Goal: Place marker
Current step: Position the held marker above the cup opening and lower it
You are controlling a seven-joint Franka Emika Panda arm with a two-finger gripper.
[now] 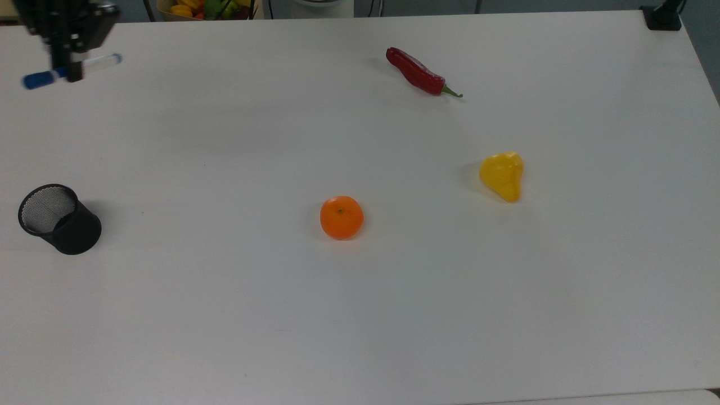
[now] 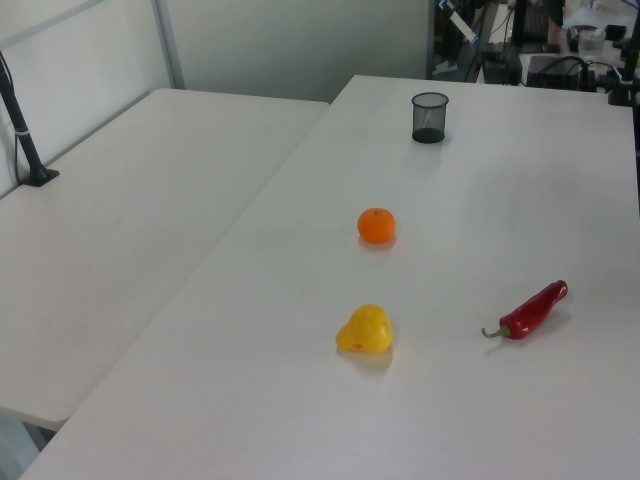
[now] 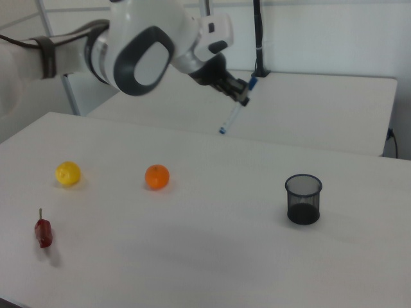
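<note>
One slim white, blue-capped marker [image 1: 68, 69], pinched tilted between jaws.

On the table [image 1: 394, 315], in the top view, the mesh cup [image 1: 59, 219] stands at the far left edge, the orange [image 1: 341, 217] sits near the middle, and the pear [image 1: 502, 175] lies to the right of the orange and a little further back. The chili pepper [image 1: 419, 72] lies behind them, near the rear edge, well apart from the pear. The gripper [image 1: 68, 66] is at the top left corner, above the table, holding the marker [image 1: 67, 70] crosswise; the marker sticks out on both sides. In the right view the marker [image 3: 235, 109] hangs tilted in the air, between the orange [image 3: 157, 176] and the mesh cup [image 3: 303, 199] across the picture.
</note>
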